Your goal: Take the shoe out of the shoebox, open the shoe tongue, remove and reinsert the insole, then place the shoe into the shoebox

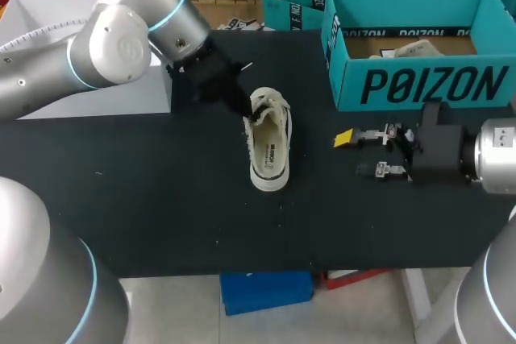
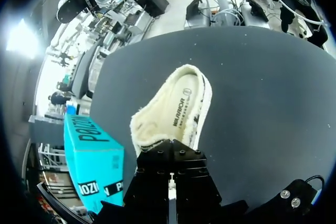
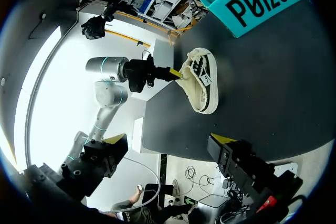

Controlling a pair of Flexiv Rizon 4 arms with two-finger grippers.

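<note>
Cream shoe (image 1: 268,144) lies out of the shoebox (image 1: 419,78). The left end effector (image 1: 250,114) is at the shoe's tongue, probably to open it, though I cannot tell its grip. The right end effector (image 1: 363,153) hangs spread beside the shoe.

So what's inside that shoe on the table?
A cream insole lies inside the shoe, visible from the heel forward. The toe end is covered by the shoe's own top and the left gripper, so what is in there cannot be seen.
</note>
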